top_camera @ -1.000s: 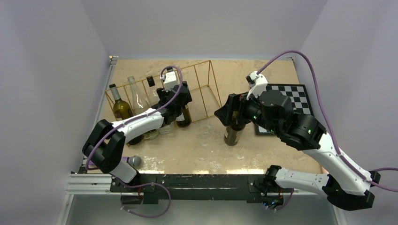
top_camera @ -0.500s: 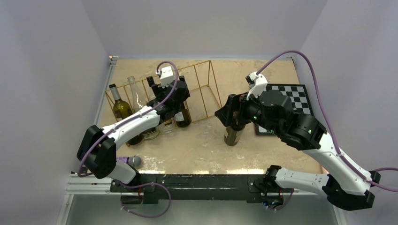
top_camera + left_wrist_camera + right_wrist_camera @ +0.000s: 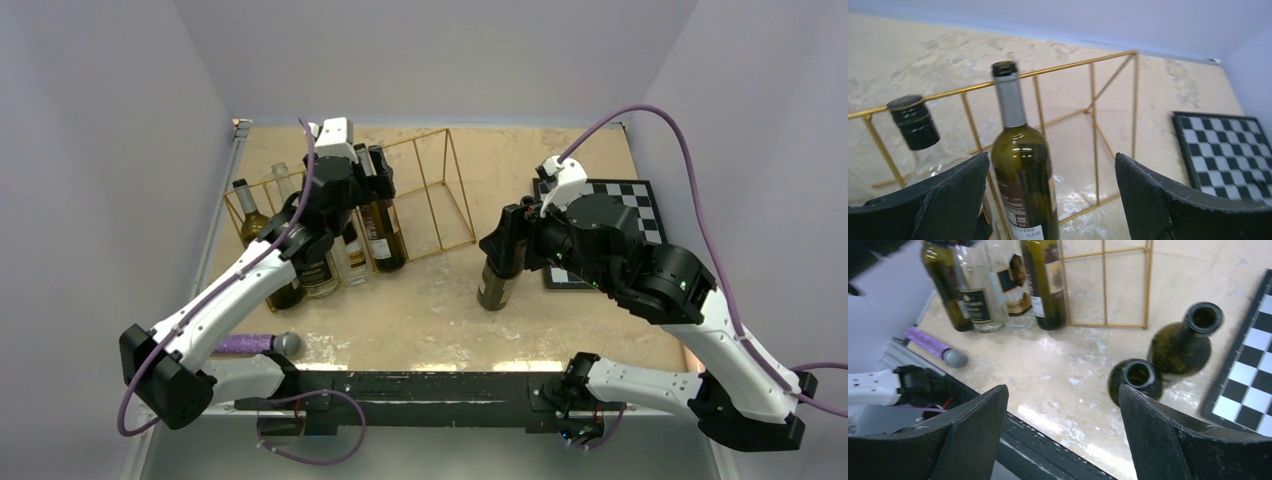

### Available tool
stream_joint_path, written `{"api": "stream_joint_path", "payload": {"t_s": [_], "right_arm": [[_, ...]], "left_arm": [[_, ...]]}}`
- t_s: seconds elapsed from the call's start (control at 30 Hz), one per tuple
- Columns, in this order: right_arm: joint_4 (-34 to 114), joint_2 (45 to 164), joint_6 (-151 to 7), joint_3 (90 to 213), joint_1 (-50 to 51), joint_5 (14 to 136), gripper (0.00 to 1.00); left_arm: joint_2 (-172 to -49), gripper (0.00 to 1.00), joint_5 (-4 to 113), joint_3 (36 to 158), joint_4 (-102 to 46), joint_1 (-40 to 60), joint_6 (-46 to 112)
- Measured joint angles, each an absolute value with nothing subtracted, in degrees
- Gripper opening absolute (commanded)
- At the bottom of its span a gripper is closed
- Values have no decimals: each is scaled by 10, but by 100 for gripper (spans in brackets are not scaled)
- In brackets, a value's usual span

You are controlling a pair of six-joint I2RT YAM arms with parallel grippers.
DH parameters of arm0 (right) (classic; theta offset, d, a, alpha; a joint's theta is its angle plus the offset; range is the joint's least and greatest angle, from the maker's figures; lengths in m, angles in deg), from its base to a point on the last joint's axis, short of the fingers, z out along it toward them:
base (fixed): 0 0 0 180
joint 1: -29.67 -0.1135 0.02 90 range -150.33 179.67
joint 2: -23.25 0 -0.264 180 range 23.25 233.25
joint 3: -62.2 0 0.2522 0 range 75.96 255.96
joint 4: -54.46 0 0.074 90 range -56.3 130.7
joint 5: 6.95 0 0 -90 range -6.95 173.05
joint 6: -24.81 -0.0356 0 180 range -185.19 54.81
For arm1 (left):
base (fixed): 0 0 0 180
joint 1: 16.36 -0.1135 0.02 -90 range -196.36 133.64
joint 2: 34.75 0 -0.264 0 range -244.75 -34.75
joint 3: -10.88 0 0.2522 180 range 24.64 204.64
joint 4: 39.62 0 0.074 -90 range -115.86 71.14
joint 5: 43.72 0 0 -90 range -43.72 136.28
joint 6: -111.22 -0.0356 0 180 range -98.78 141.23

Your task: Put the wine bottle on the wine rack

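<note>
The gold wire wine rack point(image 3: 420, 138) stands at the back left and holds several upright bottles. A dark green wine bottle point(image 3: 385, 235) with a silver neck stands in it, and in the left wrist view point(image 3: 1023, 165) it is between my open fingers without touching them. My left gripper point(image 3: 367, 172) point(image 3: 1051, 165) is open around its upper part. My right gripper point(image 3: 505, 240) point(image 3: 1063, 395) is open and empty above two uncapped dark bottles, one near point(image 3: 1138, 380) and one farther point(image 3: 1183, 342), on the table right of the rack point(image 3: 1104, 285). In the top view only one point(image 3: 497, 285) shows.
A black-and-white chessboard point(image 3: 625, 205) lies at the right, partly under my right arm. A purple-handled object with a grey head point(image 3: 262, 344) lies near the front left edge. A black-capped clear bottle point(image 3: 913, 122) stands left of the green one.
My left arm has stretched out and risen toward the back left, its gripper now higher on the green bottle, which stays standing in the rack. My right gripper has shifted slightly right.
</note>
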State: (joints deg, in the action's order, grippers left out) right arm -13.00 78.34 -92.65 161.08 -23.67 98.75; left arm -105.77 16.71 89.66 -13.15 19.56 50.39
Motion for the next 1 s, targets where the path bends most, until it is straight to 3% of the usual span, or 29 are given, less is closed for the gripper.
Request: {"api": "stream_joint_path", "payload": {"t_s": [0.23, 0.5, 0.67, 0.87, 1.0], "right_arm": [[-170, 776, -924, 1586, -235, 1044, 76], [-185, 801, -936, 1558, -215, 1061, 57], [-185, 815, -946, 1545, -205, 1063, 57], [-185, 844, -954, 1542, -202, 1092, 65], [-185, 868, -956, 1542, -199, 1115, 57]], "left_arm": [[-985, 99, 377, 955, -103, 191, 397], [-955, 99, 483, 985, -66, 191, 359], [-954, 99, 512, 980, -51, 191, 357], [-972, 99, 587, 970, -55, 191, 372], [-989, 99, 629, 960, -57, 191, 384]]}}
